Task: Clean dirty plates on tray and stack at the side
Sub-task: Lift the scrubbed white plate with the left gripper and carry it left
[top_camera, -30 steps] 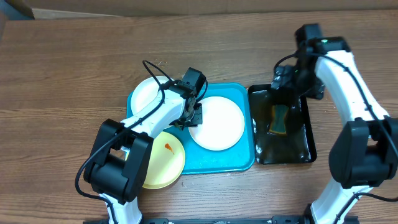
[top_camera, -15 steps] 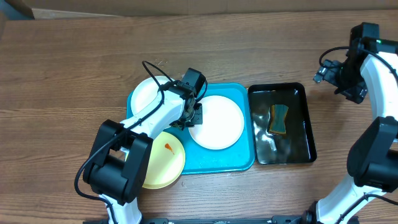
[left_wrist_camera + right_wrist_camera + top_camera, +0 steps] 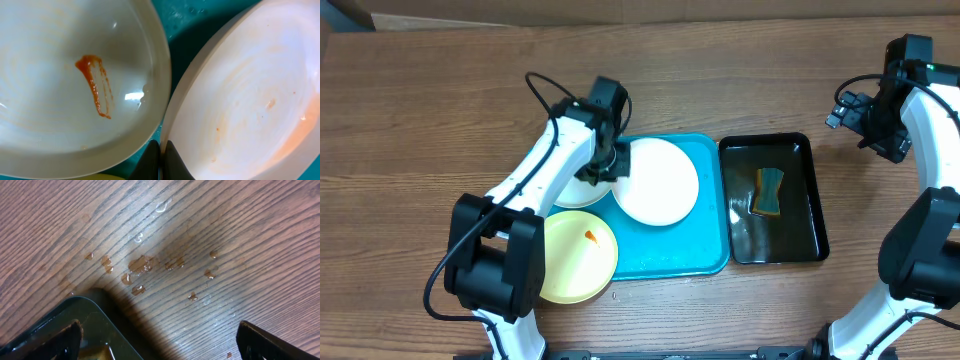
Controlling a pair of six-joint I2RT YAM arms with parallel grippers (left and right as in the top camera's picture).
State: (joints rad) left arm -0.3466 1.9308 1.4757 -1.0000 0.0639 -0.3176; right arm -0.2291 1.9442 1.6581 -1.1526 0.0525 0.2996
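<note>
My left gripper (image 3: 616, 162) is shut on the left rim of a white plate (image 3: 660, 182), which lies over the turquoise tray (image 3: 708, 252). In the left wrist view the fingertips (image 3: 154, 161) pinch that faintly orange-stained plate (image 3: 260, 100). Beside it sits a second white plate (image 3: 75, 80) with a red smear, partly under my arm in the overhead view (image 3: 570, 190). A pale yellow plate (image 3: 575, 258) with an orange smear overhangs the tray's left front edge. My right gripper (image 3: 845, 112) stands open over bare table, right of the tray.
A black tray (image 3: 810, 215) holding water and a sponge (image 3: 769, 190) sits right of the turquoise tray; its corner (image 3: 87, 315) shows in the right wrist view. Water drops (image 3: 142, 265) lie on the wooden table (image 3: 440, 90) there.
My left gripper closed on the white plate's rim and pulled it up and left, against the other white plate. My right arm moved from over the black tray out to the right, then stayed.
</note>
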